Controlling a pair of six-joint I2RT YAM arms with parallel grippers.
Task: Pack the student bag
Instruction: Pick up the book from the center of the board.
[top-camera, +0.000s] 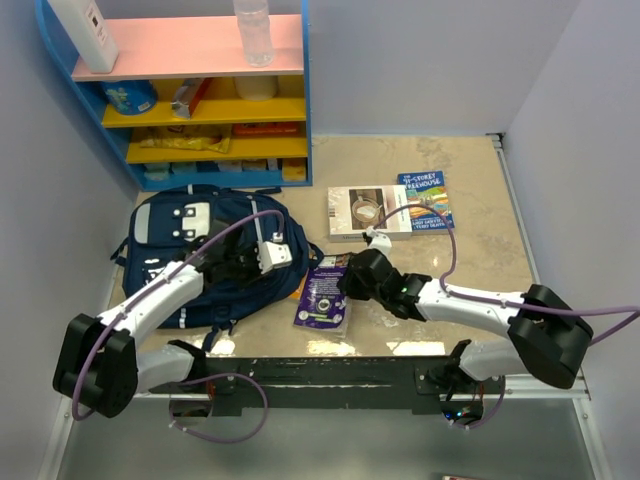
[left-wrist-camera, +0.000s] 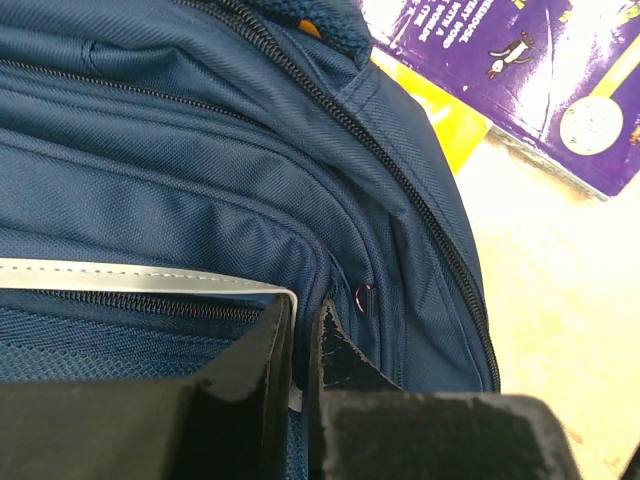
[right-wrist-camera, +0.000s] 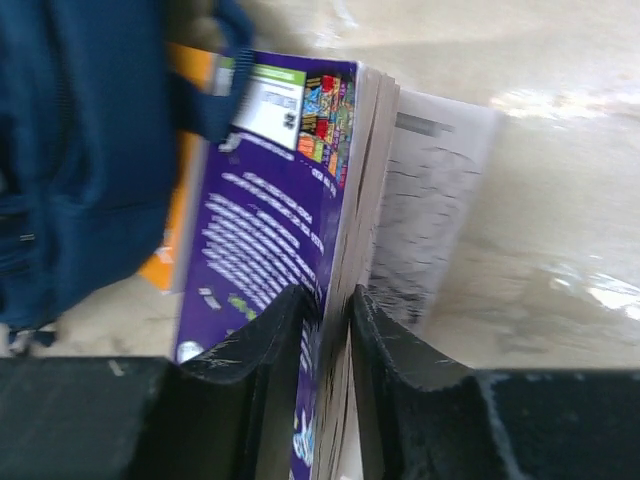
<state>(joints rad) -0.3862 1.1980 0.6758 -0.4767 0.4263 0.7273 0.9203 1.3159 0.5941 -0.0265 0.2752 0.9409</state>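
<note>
While my right claw (right-wrist-camera: 330, 300) is clenched on the long edge of the purple book (right-wrist-camera: 270, 220), cover and pages pinched between the fingers, the step is getting that book into the student bag (top-camera: 160, 250). The bag lies flat at left centre of the top view. The book sits just right of it at lower centre, partly lifted off the tabletop (top-camera: 460, 250). My left claw (left-wrist-camera: 303, 320) is clenched too, nearly closed on a fold of bag fabric by the grey trim, right side of the bag. To do it well, judgement only: grip looks shallow and near one edge, so the book may fan or swing. Move slow and keep the spine leading. The zips (left-wrist-camera: 400, 190) in the left wrist view look closed and I see no open mouth, so the left claw has to lift an opening first. An orange-yellow flat thing (right-wrist-camera: 180, 170) lies under the book against the bag, so don't drag it along. Two more books (top-camera: 368, 212) wait at upper right of centre.
</note>
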